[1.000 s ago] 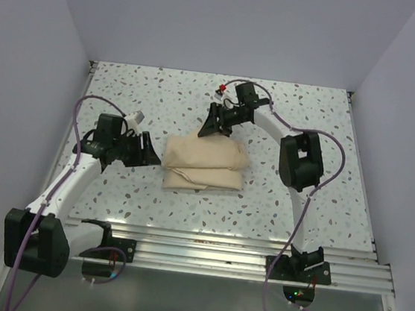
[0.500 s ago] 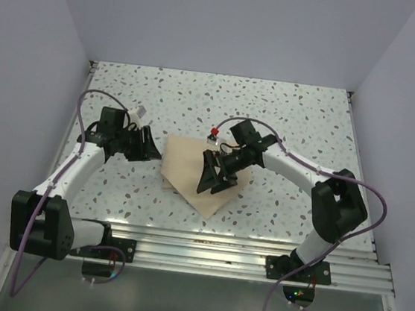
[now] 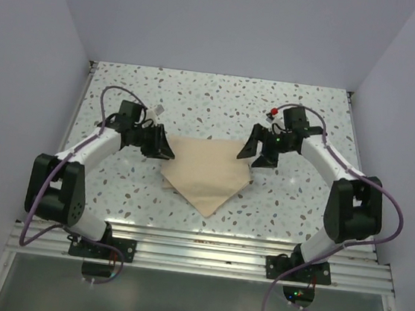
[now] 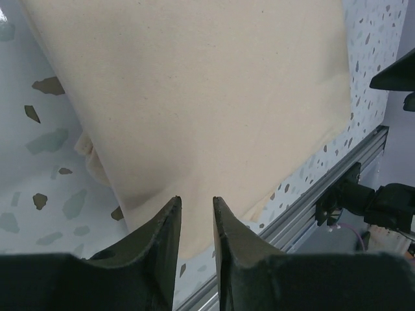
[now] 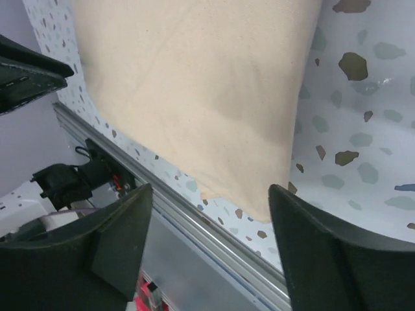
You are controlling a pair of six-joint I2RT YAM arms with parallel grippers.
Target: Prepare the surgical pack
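The surgical pack [image 3: 205,174], a tan paper-coloured sheet, lies mid-table, partly unfolded. One flap forms a triangle pointing at the near edge. My left gripper [image 3: 164,151] sits at the pack's left corner, and my right gripper [image 3: 256,157] at its right corner. In the left wrist view the tan sheet [image 4: 207,97] spreads beyond my left gripper [image 4: 196,199]. Its fingers stand only a narrow gap apart, with table showing through. In the right wrist view my right gripper [image 5: 211,188] is wide open and empty over the sheet's [image 5: 194,84] edge.
An aluminium rail [image 3: 205,245] runs along the near table edge, also seen as rail [image 4: 311,194] and rail [image 5: 181,214]. Pale walls close in the left, right and far sides. The speckled tabletop [image 3: 300,196] surrounds the pack.
The right gripper swept over the pack toward the near side, then drew back to its right corner, leaving a triangular flap unfolded. The left gripper moved in to the pack's left corner.
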